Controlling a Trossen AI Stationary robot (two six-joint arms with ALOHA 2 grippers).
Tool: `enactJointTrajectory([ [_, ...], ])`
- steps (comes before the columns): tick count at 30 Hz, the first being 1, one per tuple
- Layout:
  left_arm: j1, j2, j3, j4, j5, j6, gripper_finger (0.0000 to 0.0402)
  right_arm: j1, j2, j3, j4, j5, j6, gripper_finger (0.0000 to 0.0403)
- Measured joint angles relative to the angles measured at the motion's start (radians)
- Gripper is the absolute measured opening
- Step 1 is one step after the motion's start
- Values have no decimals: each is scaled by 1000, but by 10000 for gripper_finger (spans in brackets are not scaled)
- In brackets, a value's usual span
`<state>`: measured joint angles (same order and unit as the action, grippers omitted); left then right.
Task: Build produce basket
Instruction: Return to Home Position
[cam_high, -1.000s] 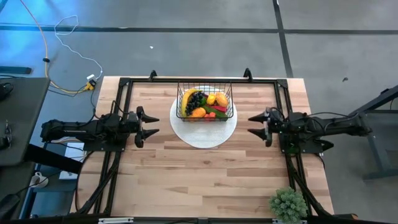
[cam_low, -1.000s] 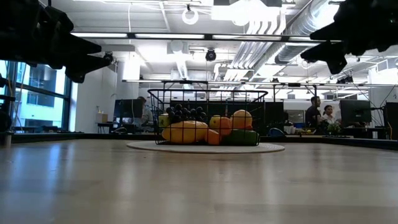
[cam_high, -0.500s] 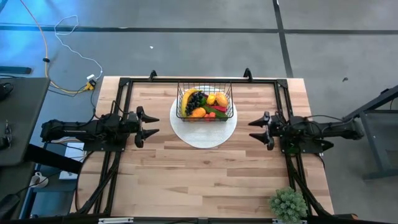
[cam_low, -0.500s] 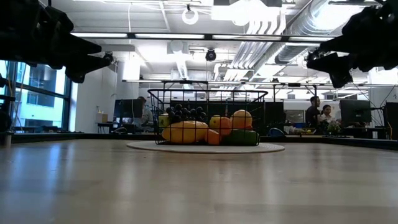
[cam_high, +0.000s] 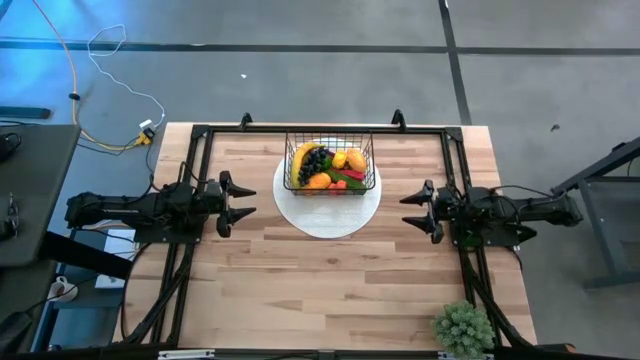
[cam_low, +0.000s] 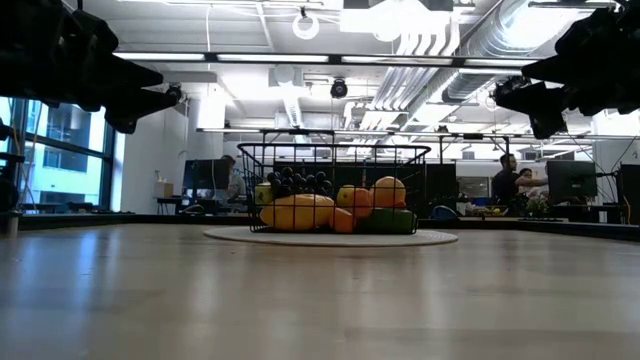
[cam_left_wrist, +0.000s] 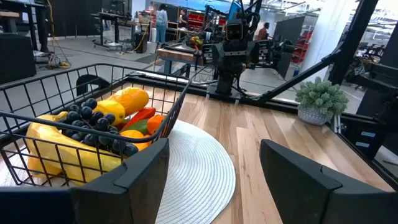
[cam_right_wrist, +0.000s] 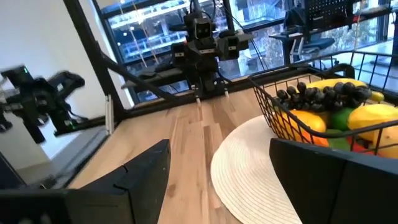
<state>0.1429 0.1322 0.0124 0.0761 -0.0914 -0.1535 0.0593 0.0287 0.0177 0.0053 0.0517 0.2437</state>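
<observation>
You have one basket on one white mat at the far middle of the bench, with the produce heaped inside. Two grippers flank it, the left gripper and the right gripper, both well apart from it, fingers spread and empty.

Left arm and right arm are black — fingers blunt, wedge-shaped.

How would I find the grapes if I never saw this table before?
Look at the wooden table and find the round white mat near its far edge. On it stands a black wire basket. The grapes are the bunch of small dark balls beside the yellow banana; everything else in there is bright and bigger.
</observation>
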Motion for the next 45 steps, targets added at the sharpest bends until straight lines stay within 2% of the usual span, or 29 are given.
enactJointTrajectory([
  [4,0,0,0,0,0,0,239,0,4,0,-1,0,-11,254],
  [19,0,0,0,0,-1,0,239,0,4,0,-1,0,275,254],
  [45,0,0,0,0,-1,0,239,0,4,0,-1,0,273,254],
])
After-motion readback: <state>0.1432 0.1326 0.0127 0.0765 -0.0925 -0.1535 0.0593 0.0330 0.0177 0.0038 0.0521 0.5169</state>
